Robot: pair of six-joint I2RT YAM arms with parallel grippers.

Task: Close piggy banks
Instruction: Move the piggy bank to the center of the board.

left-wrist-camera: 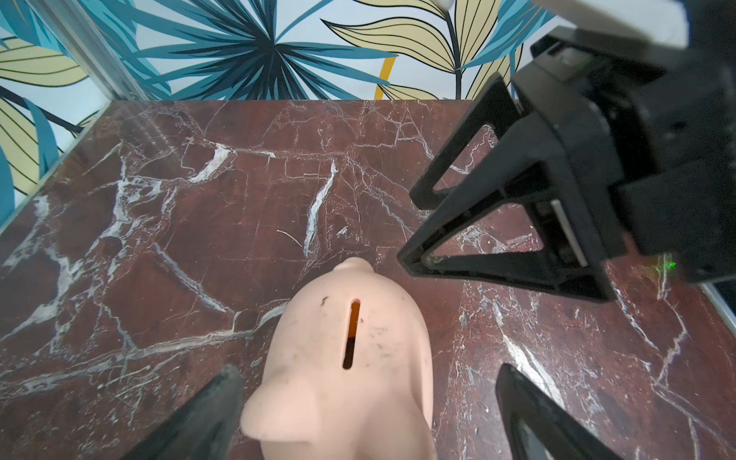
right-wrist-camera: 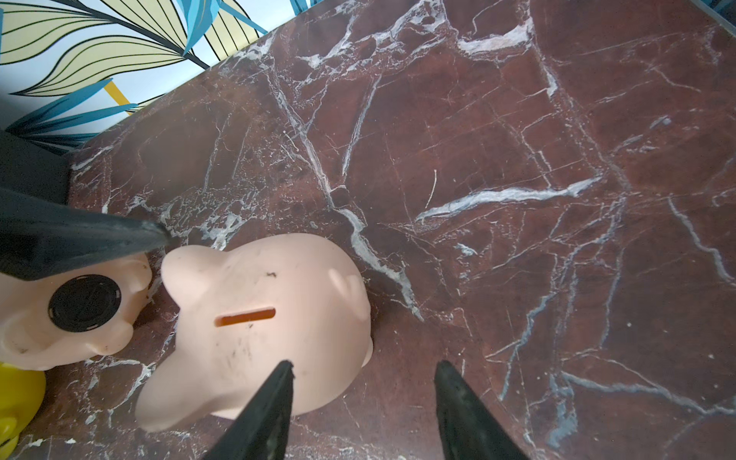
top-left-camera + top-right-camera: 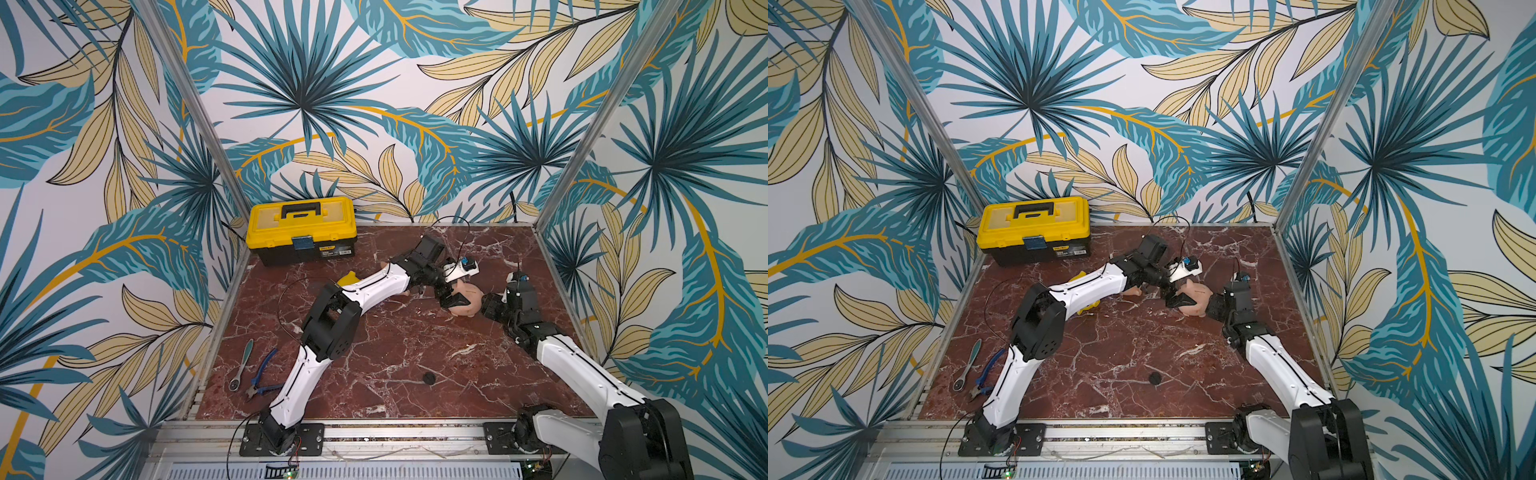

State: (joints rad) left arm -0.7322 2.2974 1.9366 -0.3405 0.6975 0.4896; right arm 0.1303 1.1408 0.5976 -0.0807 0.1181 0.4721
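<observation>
A peach-orange piggy bank [image 3: 468, 300] [image 1: 346, 350] stands upright with its coin slot up, right of the table's middle. My left gripper [image 3: 452, 300] [image 1: 370, 414] is open and straddles its head end, one finger on each side. From the other side my right gripper [image 3: 488, 306] [image 2: 364, 382] is open at its rump, one finger [image 2: 275, 398] over the pig's rear. A pale pink piggy bank [image 2: 85, 338] lies on its side with a black plug [image 2: 84, 303] in its belly, mostly hidden under my left forearm in both top views. Only part of a yellow piggy bank [image 3: 347, 277] [image 2: 16, 394] shows beside it.
A yellow-and-black toolbox [image 3: 301, 235] stands shut at the back left. A ratchet [image 3: 241, 365] and blue-handled pliers [image 3: 262, 374] lie at the front left. A loose small black disc [image 3: 429, 378] lies on the marble toward the front. Patterned walls close in three sides.
</observation>
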